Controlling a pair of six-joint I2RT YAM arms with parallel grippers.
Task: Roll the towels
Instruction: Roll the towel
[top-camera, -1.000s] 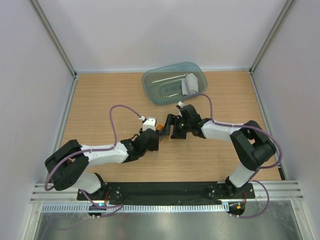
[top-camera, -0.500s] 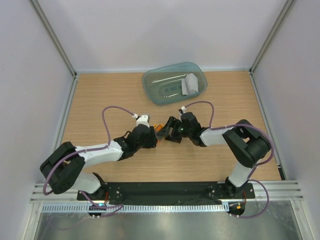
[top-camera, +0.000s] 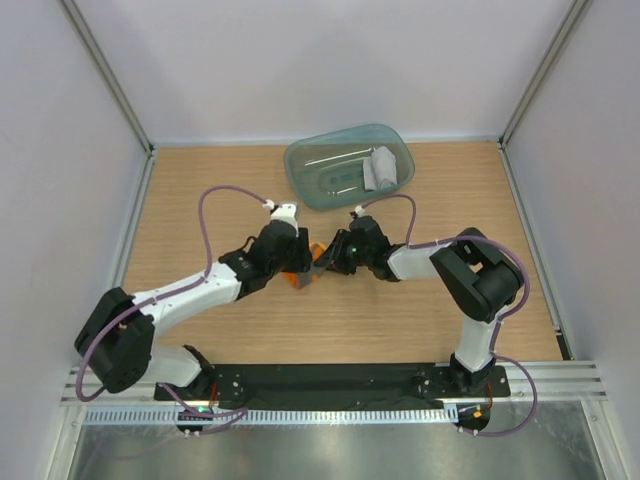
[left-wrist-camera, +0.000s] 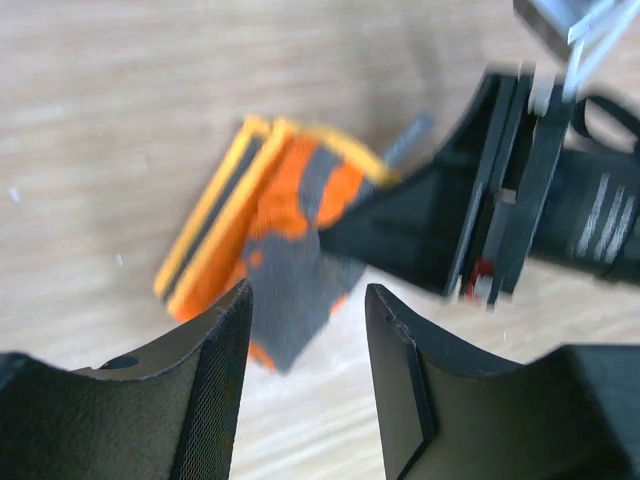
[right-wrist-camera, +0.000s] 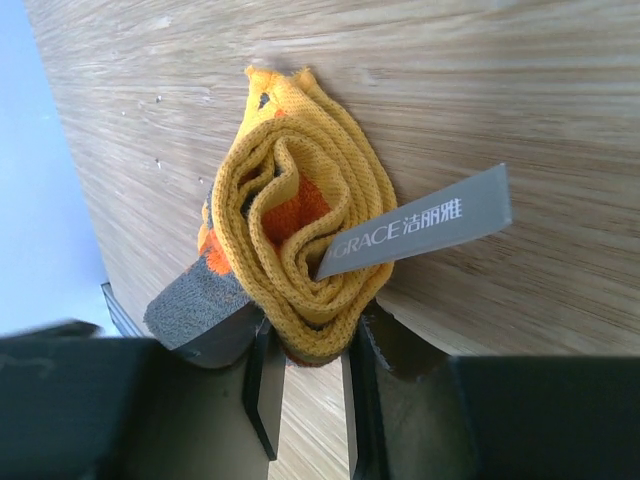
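Your right jaws clamp the rolled yellow towel (right-wrist-camera: 300, 230) on the surface (top-camera: 200, 200); your left jaws stand apart close to it.

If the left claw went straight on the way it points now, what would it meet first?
Most likely the yellow-orange towel, rolled just ahead of the left claw; the right claw holds it from the far side. Depth is uncertain.

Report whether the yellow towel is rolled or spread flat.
Rolled: the right wrist view shows the yellow towel coiled in layers, its end between the fingers of the right tool.
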